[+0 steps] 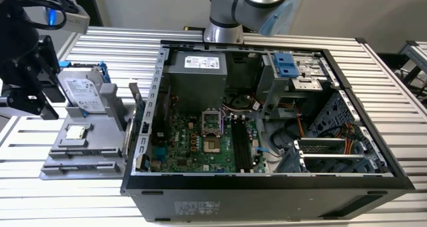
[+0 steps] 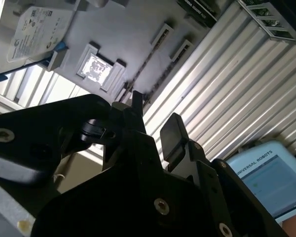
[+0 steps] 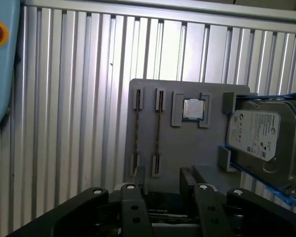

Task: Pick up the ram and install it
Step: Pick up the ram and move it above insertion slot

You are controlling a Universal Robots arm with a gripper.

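— Where is the ram point(image 3: 136, 133) sitting?

— It is standing on edge in the gray holder tray point(image 3: 197, 148). In the first wrist view it is showing as a thin dark line between two slotted clips, with a second line like it running just beside. Nothing is gripping it.

— And the gripper point(image 3: 163, 177)?

— It is hovering by the ram's clips, its fingers spread apart with nothing between them. One finger is lining up near the ram's end, but I cannot tell whether it is touching.

— So how much is done?

— I am judging none of it. The pick is not yet made, and the black memory slots point(image 1: 241, 146) on the motherboard point(image 1: 190, 142), inside the open computer case point(image 1: 267, 181), are looking empty.

— Any writing?

— The hard drive point(image 3: 259, 136), lying beside the square processor chip point(image 3: 192, 109), is carrying a white printed label. The power supply point(image 1: 200, 79) is wearing another, and the case front a sticker. I am not making out the wording on any of them.
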